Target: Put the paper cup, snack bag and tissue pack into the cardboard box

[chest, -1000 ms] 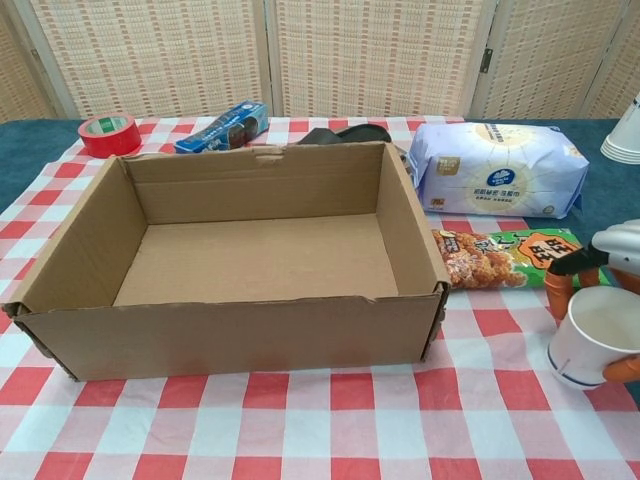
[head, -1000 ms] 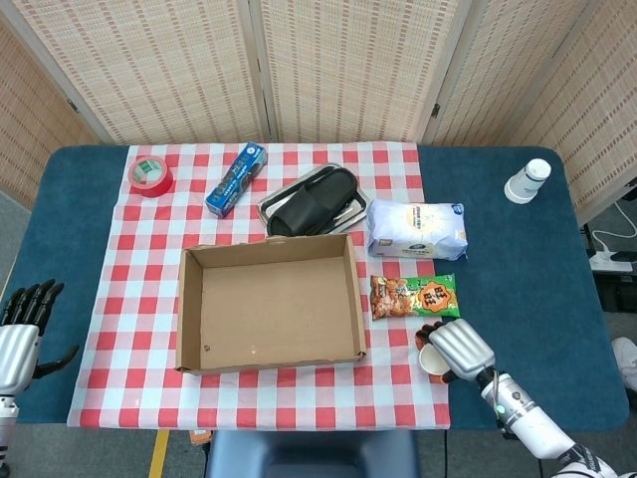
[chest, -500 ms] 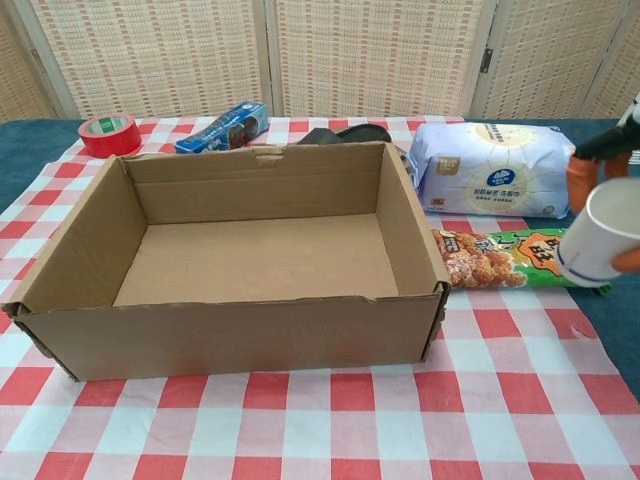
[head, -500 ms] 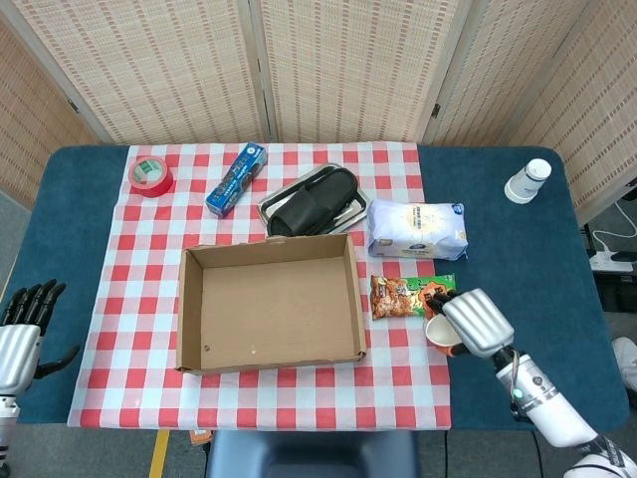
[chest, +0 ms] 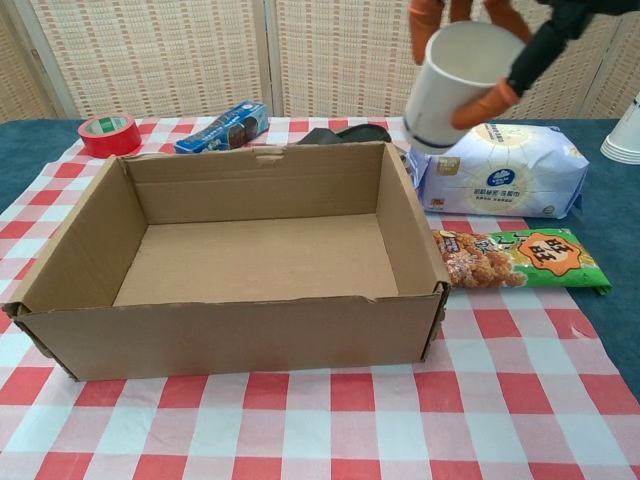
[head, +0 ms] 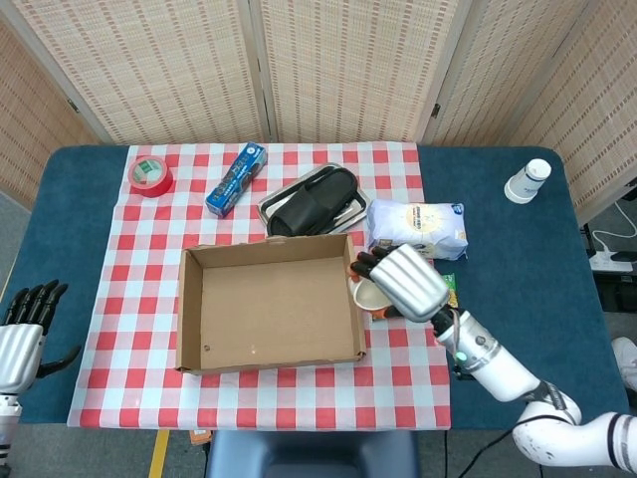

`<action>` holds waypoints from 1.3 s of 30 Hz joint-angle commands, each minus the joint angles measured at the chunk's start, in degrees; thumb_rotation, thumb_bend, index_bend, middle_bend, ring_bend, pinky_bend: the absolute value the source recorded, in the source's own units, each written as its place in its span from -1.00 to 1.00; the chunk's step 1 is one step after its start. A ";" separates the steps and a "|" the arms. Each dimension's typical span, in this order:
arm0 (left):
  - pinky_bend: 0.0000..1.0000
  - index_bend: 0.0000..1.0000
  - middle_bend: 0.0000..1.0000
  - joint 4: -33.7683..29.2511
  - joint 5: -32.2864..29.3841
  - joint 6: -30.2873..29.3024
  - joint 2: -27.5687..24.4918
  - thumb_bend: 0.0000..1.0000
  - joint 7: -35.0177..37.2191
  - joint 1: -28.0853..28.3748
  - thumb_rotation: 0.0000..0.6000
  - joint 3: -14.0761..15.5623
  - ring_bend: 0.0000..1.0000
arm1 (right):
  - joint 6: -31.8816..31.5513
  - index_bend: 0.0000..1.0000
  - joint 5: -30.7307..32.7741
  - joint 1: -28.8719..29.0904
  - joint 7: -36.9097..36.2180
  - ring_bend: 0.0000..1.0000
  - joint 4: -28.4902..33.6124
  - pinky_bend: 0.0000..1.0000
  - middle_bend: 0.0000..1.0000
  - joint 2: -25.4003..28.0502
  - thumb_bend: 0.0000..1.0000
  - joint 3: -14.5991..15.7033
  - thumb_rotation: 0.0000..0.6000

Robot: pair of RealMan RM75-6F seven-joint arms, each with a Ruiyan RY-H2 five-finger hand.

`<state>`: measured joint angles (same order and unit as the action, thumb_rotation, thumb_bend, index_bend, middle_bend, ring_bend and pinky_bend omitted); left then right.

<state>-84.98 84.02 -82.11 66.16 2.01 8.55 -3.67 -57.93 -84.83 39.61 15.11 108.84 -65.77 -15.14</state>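
The paper cup (chest: 455, 85) is now being carried high in the upper right of the chest view, lifted from the tablecloth at the lower right where it was sitting a second ago, and is being brought toward the right wall of the cardboard box (head: 191, 309). It is being gripped by the right hand (head: 408, 282), whose orange-tipped fingers (chest: 478, 106) are wrapped around its side; in the head view the cup is seen just right of the box's right wall, near the frame's centre. The first of three placements is therefore judged to be under way, with none yet completed. The cup's long axis is being held close to upright but tilted, its mouth facing up and toward the right of the chest frame, its base down and left. The snack bag (chest: 520, 260) is lying flat right of the box, its long axis running left to right, and the tissue pack (chest: 500, 170) is resting just above it. The left hand (head: 22, 329) is being kept idle at the far lower left, fingers apart and holding nothing.
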 commanded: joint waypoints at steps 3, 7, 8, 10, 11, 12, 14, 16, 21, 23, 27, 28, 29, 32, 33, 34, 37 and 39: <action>-1.00 -1.00 -1.00 0.01 -0.18 0.41 0.19 -0.56 -0.43 0.20 1.00 0.00 -1.00 | 4.29 0.42 5.36 6.80 -2.09 -0.02 -5.71 0.44 -0.03 -8.69 -0.80 -3.76 1.00; -1.00 -1.00 -1.00 0.06 -0.15 0.55 0.35 -0.56 -0.77 0.32 1.00 0.04 -1.00 | 8.64 -0.17 9.74 11.21 -5.19 -0.26 -10.35 0.24 -0.08 -12.96 -0.97 -5.37 1.00; -1.00 -1.00 -1.00 0.08 -0.18 0.61 0.39 -0.56 -0.84 0.34 1.00 0.05 -1.00 | 11.03 -0.43 11.60 12.41 -5.44 -0.47 -11.31 0.03 -0.22 -13.11 -1.00 -5.43 1.00; -1.00 -1.00 -1.00 0.12 -0.26 0.70 0.46 -0.56 -0.98 0.37 1.00 0.06 -1.00 | 16.29 -0.87 17.13 15.10 -5.23 -0.86 -12.56 -0.46 -0.62 -12.97 -1.00 -5.75 1.00; -1.00 -1.00 -1.00 0.12 -0.25 0.66 0.46 -0.56 -0.95 0.35 1.00 0.05 -1.00 | 17.57 -0.98 19.38 16.05 -4.94 -0.97 -12.84 -0.68 -0.82 -13.03 -1.00 -5.95 1.00; -1.00 -1.00 -1.00 0.14 -0.28 0.58 0.42 -0.56 -0.82 0.34 1.00 0.00 -1.00 | 18.34 -1.00 21.69 17.06 -4.44 -1.00 -13.19 -0.81 -0.94 -13.30 -1.00 -6.09 1.00; -1.00 -1.00 -1.00 0.17 -0.36 0.44 0.32 -0.56 -0.55 0.28 1.00 -0.10 -1.00 | 18.05 -1.00 23.52 17.87 -3.56 -1.00 -13.48 -0.91 -1.00 -13.75 -1.00 -5.90 1.00; -1.00 -1.00 -1.00 0.22 -0.48 0.31 0.18 -0.56 -0.13 0.20 1.00 -0.20 -1.00 | 16.84 -1.00 24.02 18.00 -2.60 -1.00 -13.30 -0.94 -1.00 -13.83 -1.00 -5.23 1.00; -1.00 -1.00 -1.00 0.37 -0.39 0.20 0.00 -0.56 0.51 0.09 1.00 -0.15 -1.00 | 13.41 -1.00 24.13 16.52 -0.70 -1.00 -10.67 -0.91 -1.00 -10.78 -1.00 -3.73 1.00; -1.00 -1.00 -1.00 0.34 -0.27 0.16 -0.03 -0.56 0.55 0.10 1.00 -0.12 -1.00 | 12.16 -1.00 24.15 15.55 0.61 -1.00 -9.16 -0.89 -1.00 -8.42 -1.00 -2.93 1.00; -1.00 -1.00 -1.00 0.17 0.03 0.13 -0.18 -0.56 0.66 0.10 1.00 0.04 -1.00 | 11.20 -1.00 27.52 12.44 2.31 -1.00 -4.42 -0.84 -1.00 -1.41 -1.00 -0.39 1.00; -1.00 -1.00 -1.00 0.16 0.04 0.14 -0.22 -0.56 0.76 0.11 1.00 0.03 -1.00 | 11.66 -1.00 28.55 11.26 1.40 -1.00 -2.63 -0.82 -1.00 1.07 -1.00 0.39 1.00; -1.00 -1.00 -1.00 0.12 0.07 0.11 -0.26 -0.56 0.82 0.09 1.00 0.03 -1.00 | 11.97 -1.00 28.84 10.23 0.63 -1.00 -1.60 -0.81 -1.00 2.95 -1.00 1.12 1.00; -1.00 -1.00 -1.00 0.03 0.22 -0.05 -0.29 -0.56 0.91 0.06 1.00 0.05 -1.00 | 12.18 -1.00 27.16 7.30 -1.06 -1.00 -0.56 -0.80 -1.00 6.94 -1.00 3.57 1.00; -1.00 -1.00 -1.00 0.01 0.31 -0.07 -0.30 -0.56 0.89 0.06 1.00 0.09 -1.00 | 11.91 -1.00 25.77 5.82 -1.85 -1.00 -0.90 -0.80 -1.00 7.95 -1.00 4.88 1.00; -1.00 -1.00 -1.00 0.00 0.43 -0.10 -0.28 -0.56 0.82 0.07 1.00 0.14 -1.00 | 11.79 -1.00 24.48 4.39 -2.83 -1.00 -1.54 -0.79 -1.00 8.53 -1.00 6.21 1.00; -1.00 -1.00 -1.00 0.44 1.29 -1.26 0.14 -0.56 1.07 -0.01 1.00 0.01 -1.00 | 11.75 -1.00 21.16 0.69 -7.50 -1.00 -4.43 -0.79 -1.00 7.91 -1.00 9.24 1.00; -1.00 -1.00 -1.00 0.71 1.52 -1.74 0.41 -0.56 1.12 -0.15 1.00 0.03 -1.00 | 12.29 -1.00 18.73 -1.16 -10.56 -1.00 -7.39 -0.80 -1.00 6.79 -1.00 11.05 1.00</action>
<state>-84.41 85.41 -83.69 66.43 3.07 8.48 -3.64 -45.97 -63.02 41.27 8.05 104.54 -58.33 -6.77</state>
